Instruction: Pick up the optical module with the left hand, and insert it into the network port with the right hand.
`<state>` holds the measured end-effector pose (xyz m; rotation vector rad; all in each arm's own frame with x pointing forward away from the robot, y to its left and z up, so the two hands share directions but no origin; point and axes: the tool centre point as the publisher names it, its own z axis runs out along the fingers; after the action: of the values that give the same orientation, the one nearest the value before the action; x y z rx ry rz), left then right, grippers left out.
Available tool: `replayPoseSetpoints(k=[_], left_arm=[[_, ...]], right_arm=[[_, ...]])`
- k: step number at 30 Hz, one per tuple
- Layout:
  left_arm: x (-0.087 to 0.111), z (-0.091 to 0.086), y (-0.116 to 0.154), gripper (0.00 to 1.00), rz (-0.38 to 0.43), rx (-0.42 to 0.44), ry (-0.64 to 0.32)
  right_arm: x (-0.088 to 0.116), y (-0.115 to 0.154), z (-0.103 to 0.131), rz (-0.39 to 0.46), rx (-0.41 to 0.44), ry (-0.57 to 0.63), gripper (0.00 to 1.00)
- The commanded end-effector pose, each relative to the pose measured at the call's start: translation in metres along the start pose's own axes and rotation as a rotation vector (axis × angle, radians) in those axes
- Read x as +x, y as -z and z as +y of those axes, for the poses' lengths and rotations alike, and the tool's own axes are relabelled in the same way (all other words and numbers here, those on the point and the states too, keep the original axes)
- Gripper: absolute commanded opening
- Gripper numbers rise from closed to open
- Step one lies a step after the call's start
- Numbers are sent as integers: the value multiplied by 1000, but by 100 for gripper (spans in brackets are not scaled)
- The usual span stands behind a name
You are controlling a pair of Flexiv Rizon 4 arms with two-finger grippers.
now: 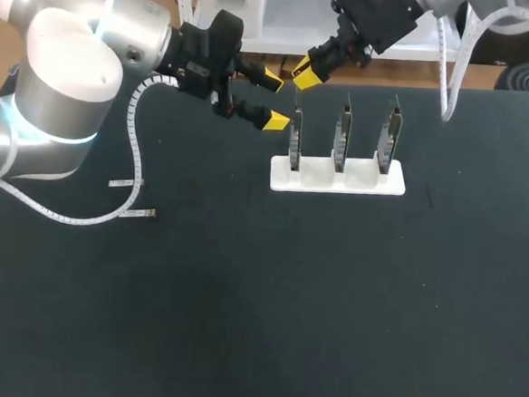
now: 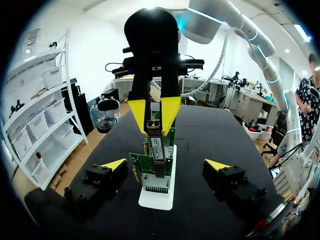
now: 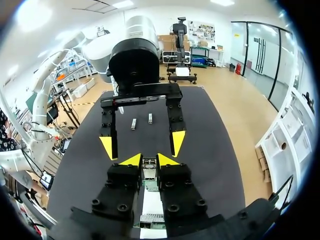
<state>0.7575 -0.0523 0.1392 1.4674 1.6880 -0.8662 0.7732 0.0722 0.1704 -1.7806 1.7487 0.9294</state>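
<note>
A white stand (image 1: 338, 178) holds three upright green network cards. My right gripper (image 1: 302, 71) hangs over the leftmost card (image 1: 295, 139), shut on a small silver optical module (image 2: 154, 129) that points down at that card's port. In the right wrist view the module (image 3: 148, 163) shows between the closed yellow tips of the right gripper (image 3: 148, 160). My left gripper (image 1: 273, 101) stands open just left of the same card, holding nothing. From the left wrist, the left gripper (image 2: 165, 165) has its fingers (image 2: 114, 164) spread on either side of the stand (image 2: 156, 199).
Two spare optical modules (image 1: 125, 183) (image 1: 138, 213) lie on the black table (image 1: 283, 327) at the left, under my left arm. They also show beyond the left gripper in the right wrist view (image 3: 133, 123) (image 3: 150, 118).
</note>
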Motion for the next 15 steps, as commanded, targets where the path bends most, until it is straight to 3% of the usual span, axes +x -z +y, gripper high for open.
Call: replayPoseSetpoints(k=[1,14,15], left_arm=[[-1,1,-1,100,5,3,1],[-1,1,-1,100,5,3,1],[-1,1,-1,100,5,3,1]], right_arm=[[1,-1,2,1,6,0,0],[3,-4,2,15,0,1,0],[3,-4,2,15,-1,1,16]])
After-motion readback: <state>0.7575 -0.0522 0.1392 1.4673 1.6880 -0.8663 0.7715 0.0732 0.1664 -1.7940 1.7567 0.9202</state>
